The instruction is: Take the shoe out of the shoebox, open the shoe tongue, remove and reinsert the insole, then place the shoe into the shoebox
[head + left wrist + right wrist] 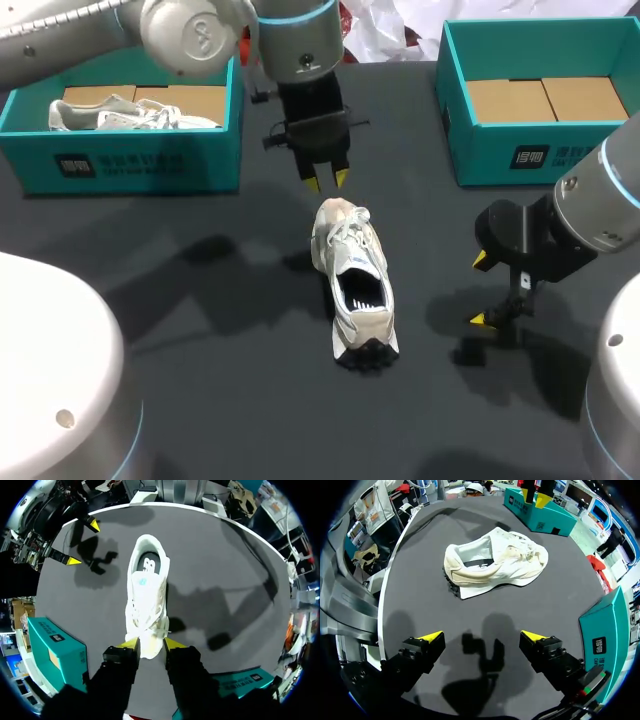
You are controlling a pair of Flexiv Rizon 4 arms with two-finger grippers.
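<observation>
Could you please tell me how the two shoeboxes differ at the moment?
The left box holds a white shoe; the right box shows only its brown cardboard floor. The left box stands at the table's far left, partly hidden by the left arm; the right box stands at the far right. Both are teal and open-topped.
</observation>
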